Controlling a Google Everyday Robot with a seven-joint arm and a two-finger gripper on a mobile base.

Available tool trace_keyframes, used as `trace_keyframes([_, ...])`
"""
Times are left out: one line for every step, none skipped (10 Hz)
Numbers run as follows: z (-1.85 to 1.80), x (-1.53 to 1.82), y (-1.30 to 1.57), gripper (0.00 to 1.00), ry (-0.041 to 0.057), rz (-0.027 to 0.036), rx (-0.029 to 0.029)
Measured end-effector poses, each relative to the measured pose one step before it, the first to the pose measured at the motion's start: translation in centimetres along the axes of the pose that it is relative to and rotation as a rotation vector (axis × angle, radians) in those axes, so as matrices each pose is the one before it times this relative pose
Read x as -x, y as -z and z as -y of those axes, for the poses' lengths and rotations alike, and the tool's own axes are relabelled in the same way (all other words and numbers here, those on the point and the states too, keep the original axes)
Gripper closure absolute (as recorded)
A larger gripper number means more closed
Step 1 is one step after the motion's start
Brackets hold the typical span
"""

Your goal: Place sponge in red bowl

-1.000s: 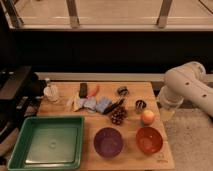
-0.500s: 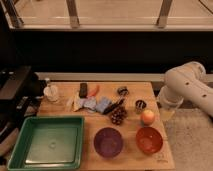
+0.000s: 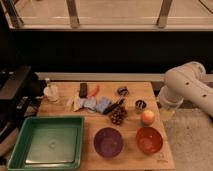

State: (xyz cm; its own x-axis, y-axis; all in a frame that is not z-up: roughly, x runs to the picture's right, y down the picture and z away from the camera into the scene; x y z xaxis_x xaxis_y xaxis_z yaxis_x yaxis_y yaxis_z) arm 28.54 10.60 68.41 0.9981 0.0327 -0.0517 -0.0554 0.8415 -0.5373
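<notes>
A wooden tabletop (image 3: 152, 93) seen from above and in front, with a white robot arm (image 3: 186, 86) reaching in from the right. Its gripper (image 3: 166, 115) hangs just off the right edge of the tabletop, about halfway along that edge. Whether it is spread or pressed together cannot be told, and nothing can be seen in it. The sponge (image 3: 104, 105), a small flat blue block, lies near the middle of the tabletop among a cluster of small things, just right of a paler blue-grey piece (image 3: 85, 103) and up and left of a pine cone (image 3: 118, 117). The red bowl (image 3: 149, 130) sits near the front right corner and looks empty, with a purple bowl (image 3: 108, 130) to its left and a peach-coloured fruit (image 3: 147, 117) just behind it. A green tray (image 3: 47, 119) fills the front left corner. As things lie, the task looks barely begun: the sponge is untouched and well apart from the gripper, so reaching, grasping, carrying and releasing over the red bowl all remain.
</notes>
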Motion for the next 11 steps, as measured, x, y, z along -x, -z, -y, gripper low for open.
trace_keyframes([-0.002, 0.000, 0.001, 0.35, 0.00000, 0.00001, 0.00004])
trace_keyframes([0.021, -0.022, 0.025, 0.35, 0.00391, -0.00300, -0.00103])
trace_keyframes([0.170, -0.130, 0.191, 0.35, 0.01600, -0.01235, -0.00777])
trace_keyframes([0.748, 0.178, 0.417, 0.35, 0.03885, -0.01493, -0.01152])
trace_keyframes([0.879, 0.354, 0.207, 0.35, 0.03349, -0.01031, -0.01132])
trace_keyframes([1.532, 1.133, 0.072, 0.35, 0.07245, -0.01457, -0.01625])
trace_keyframes([0.868, 1.376, 0.012, 0.35, 0.05954, -0.00314, -0.00698])
trace_keyframes([0.815, 1.486, 0.046, 0.35, 0.05786, 0.00197, -0.00628])
trace_keyframes([1.014, 1.740, 0.064, 0.35, 0.06617, 0.00981, -0.00775])
trace_keyframes([1.362, 2.254, -0.046, 0.35, 0.08953, 0.01829, -0.00958])
trace_keyframes([0.985, 1.586, 0.045, 0.35, 0.05419, 0.01905, -0.00667])
